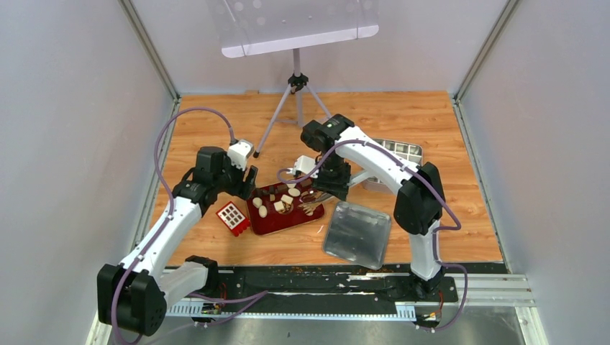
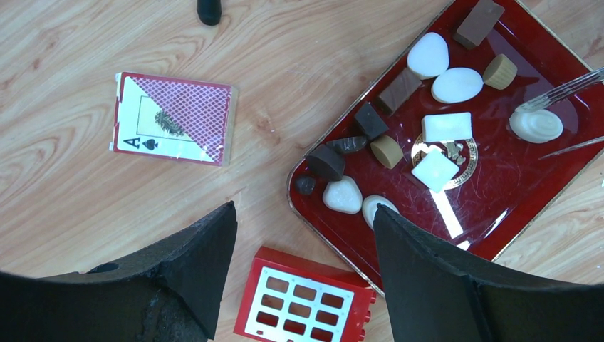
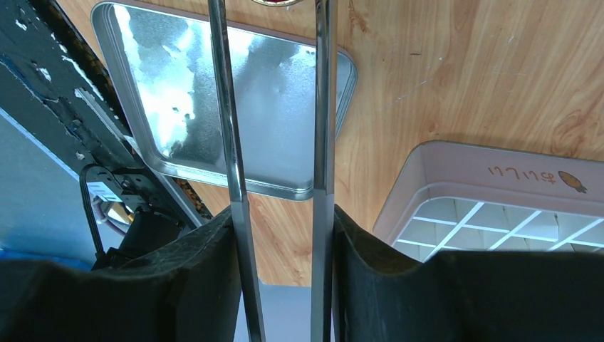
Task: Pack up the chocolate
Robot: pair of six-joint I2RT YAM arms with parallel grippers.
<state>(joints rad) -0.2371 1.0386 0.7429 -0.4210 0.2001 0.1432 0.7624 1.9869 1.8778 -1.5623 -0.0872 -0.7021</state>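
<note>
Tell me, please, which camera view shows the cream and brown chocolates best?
The left wrist view: the cream and brown chocolates lie large and individually distinct on the glossy red tray. The top external view shows them as tiny specks. The right wrist view shows none.

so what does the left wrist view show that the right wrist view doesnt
Only the left wrist view: the playing card, the small red box and the chocolate on the red tray.
Only the right wrist view: the metal tin and the pale divided box, plus the right tool clamped on the tongs.
Both: the wooden table and the tongs, though the left view shows only their tips.
</note>
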